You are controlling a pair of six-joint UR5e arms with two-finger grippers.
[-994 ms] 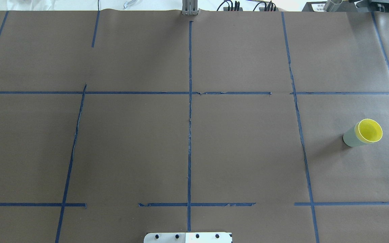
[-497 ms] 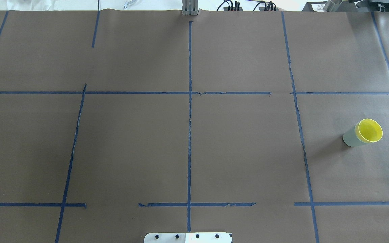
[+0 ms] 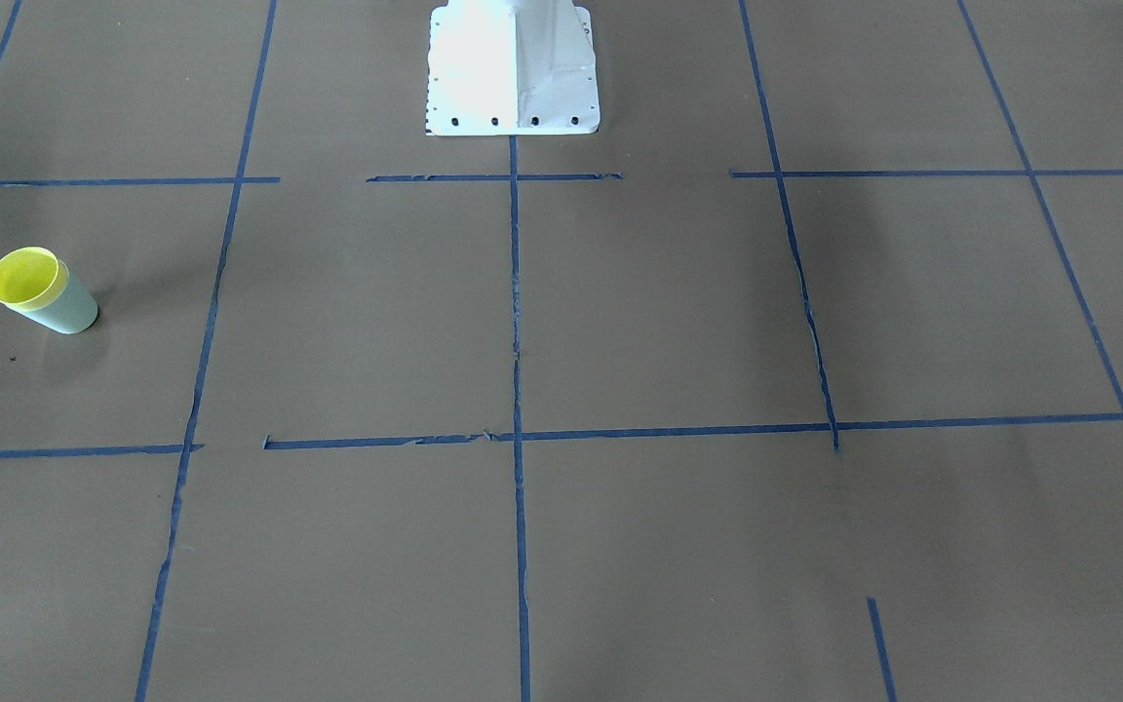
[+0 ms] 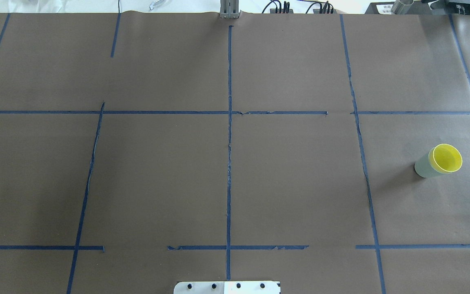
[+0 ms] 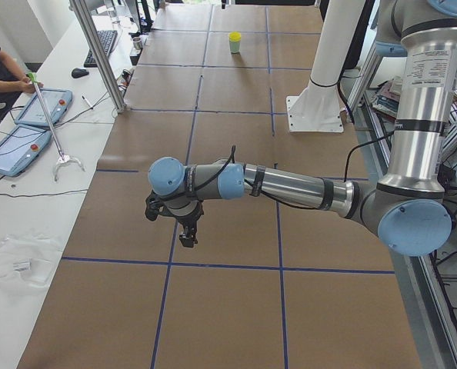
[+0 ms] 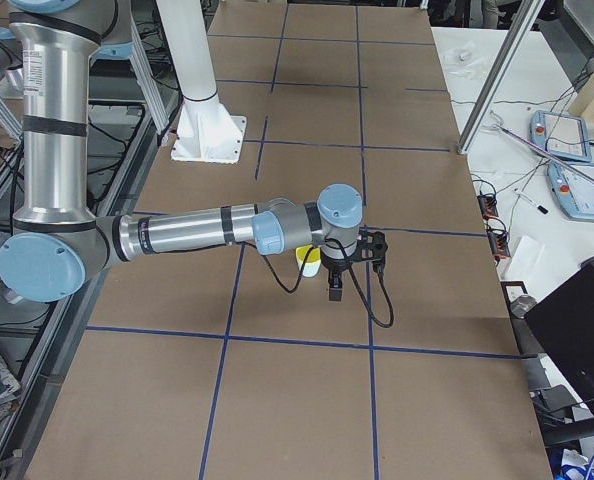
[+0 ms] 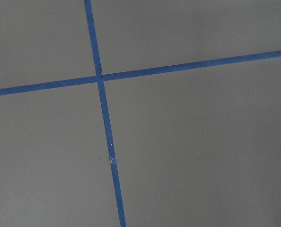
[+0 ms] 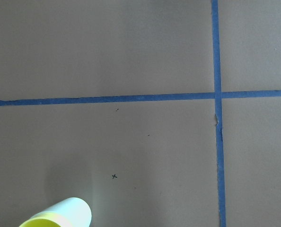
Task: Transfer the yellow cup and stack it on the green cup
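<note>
Currently the yellow cup [image 4: 447, 158] sits nested in the upright green cup [image 4: 422, 169], far right on the table [image 4: 292, 183]. The right gripper [image 6: 335, 292] appears to hang near this stack, the left gripper [image 5: 186, 237] well apart. Both grippers are open.

We see only brown table covering [image 7: 192, 142]. Two blue tape lines [image 7: 106, 124] cross in the upper left of the frame.
</note>
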